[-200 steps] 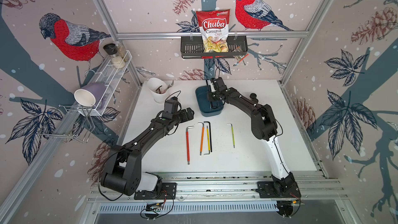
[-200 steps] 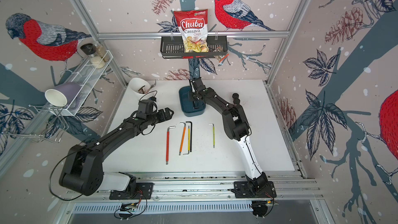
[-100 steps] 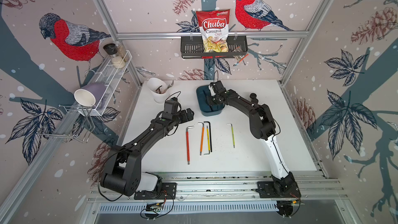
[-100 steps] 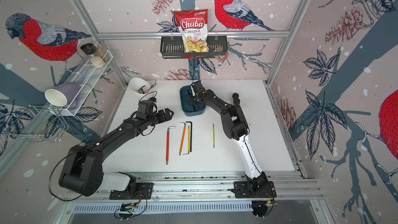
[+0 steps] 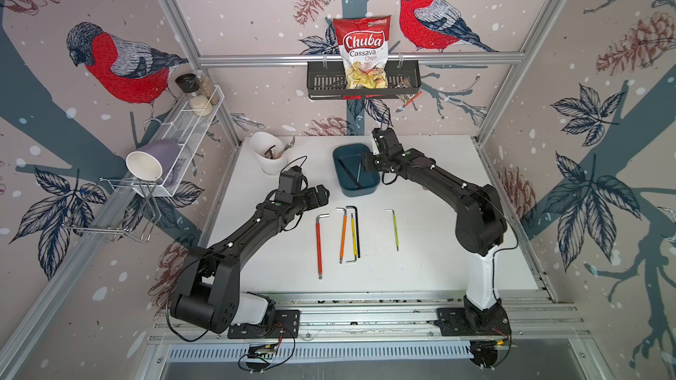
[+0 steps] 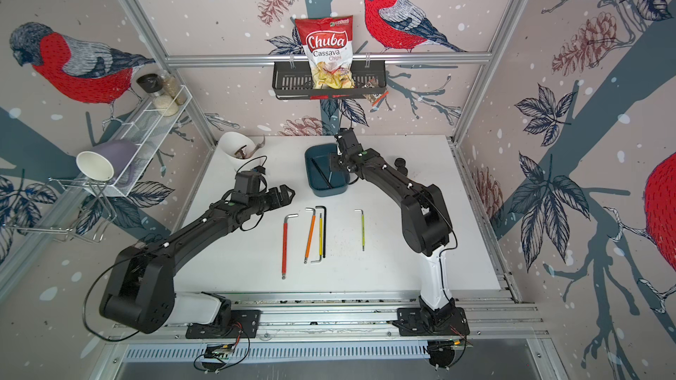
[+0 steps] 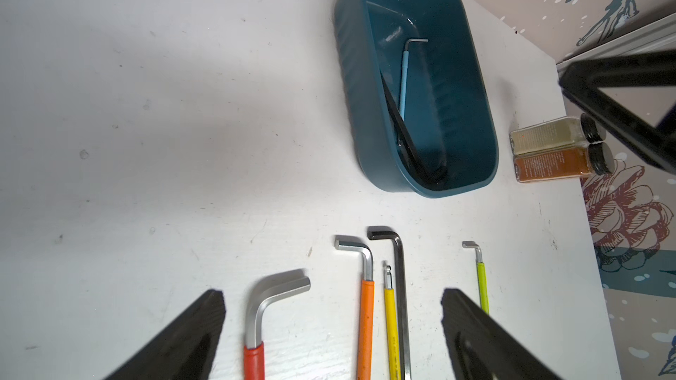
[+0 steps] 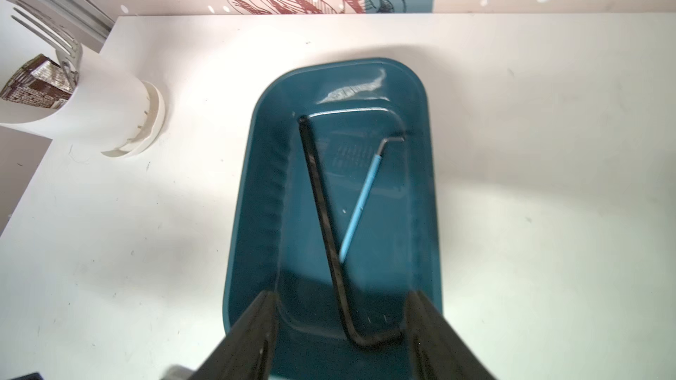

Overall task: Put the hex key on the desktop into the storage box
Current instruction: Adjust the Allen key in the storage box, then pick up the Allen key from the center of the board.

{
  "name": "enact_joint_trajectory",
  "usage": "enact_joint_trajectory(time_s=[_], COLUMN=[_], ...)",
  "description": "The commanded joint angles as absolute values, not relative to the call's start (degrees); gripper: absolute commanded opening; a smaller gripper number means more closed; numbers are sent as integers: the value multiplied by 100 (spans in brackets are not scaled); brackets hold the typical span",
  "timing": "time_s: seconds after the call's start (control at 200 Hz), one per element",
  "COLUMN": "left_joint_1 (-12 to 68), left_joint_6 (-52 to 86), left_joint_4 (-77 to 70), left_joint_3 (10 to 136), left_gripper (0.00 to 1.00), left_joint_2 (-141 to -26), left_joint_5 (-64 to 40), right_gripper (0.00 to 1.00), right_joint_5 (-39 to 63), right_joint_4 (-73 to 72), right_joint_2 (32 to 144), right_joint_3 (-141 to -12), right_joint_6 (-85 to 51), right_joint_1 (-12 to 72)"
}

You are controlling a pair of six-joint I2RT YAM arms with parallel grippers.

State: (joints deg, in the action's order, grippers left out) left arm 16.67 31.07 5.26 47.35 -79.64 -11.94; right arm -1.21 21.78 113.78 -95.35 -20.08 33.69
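Right wrist view: the storage box [image 8: 256, 213], near the surface's [image 5: 439, 250] rear edge, contains two keys, a black hex key [image 8: 322, 213] and a blue hex key [image 8: 360, 206]. The right end effector [image 8: 340, 294] hangs above it, jaws apart, empty.

Left wrist view adds two spice jars [image 7: 545, 167] beside the box. The left end effector [image 7: 331, 294] is spread wide, empty.

In a top view, five keys lie mid-surface: red key [image 5: 319, 246], orange key [image 5: 342, 237], yellow key [image 5: 353, 235], another black key [image 5: 357, 228], green key [image 5: 395, 230].
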Motion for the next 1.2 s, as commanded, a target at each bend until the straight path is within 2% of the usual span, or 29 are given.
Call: enact_joint_trajectory(time_s=[0.0,0.18,0.42,0.865,0.96,1.07,1.195], left_joint_1=[1670,1675,1691,1777,1784,1793,1810], left_joint_6=[3064,3115,3172,3215,3228,3232,3232], left_joint_4=[253,93,-9,-9,-26,-44,-44], left_joint_3=[4723,4760,4801,4808,4783,4801,4798], left_gripper=[96,96,96,96,96,96,96], left_joint_2=[-8011,-8142,-8335,-8437,-8448,-8481,-8482], left_joint_5=[-1311,-1424,-1490,-1468,-1476,-1502,-1494], right_gripper=[59,56,55,48,41,25,12], right_joint_5=[-239,21,55,-236,-365,-544,-607], right_joint_4=[2225,2500,2921,2518,2466,2478,2421], right_joint_2=[10767,9825,9197,9887,9981,10124,10275], right_joint_3=[-8574,-6980,-5883,-5455,-5367,-5343,-5306], right_joint_6=[-2485,-2826,-3056,-3407,-3470,-3540,-3560], right_joint_1=[3245,3160,3421,3978,4045,4167,4228])
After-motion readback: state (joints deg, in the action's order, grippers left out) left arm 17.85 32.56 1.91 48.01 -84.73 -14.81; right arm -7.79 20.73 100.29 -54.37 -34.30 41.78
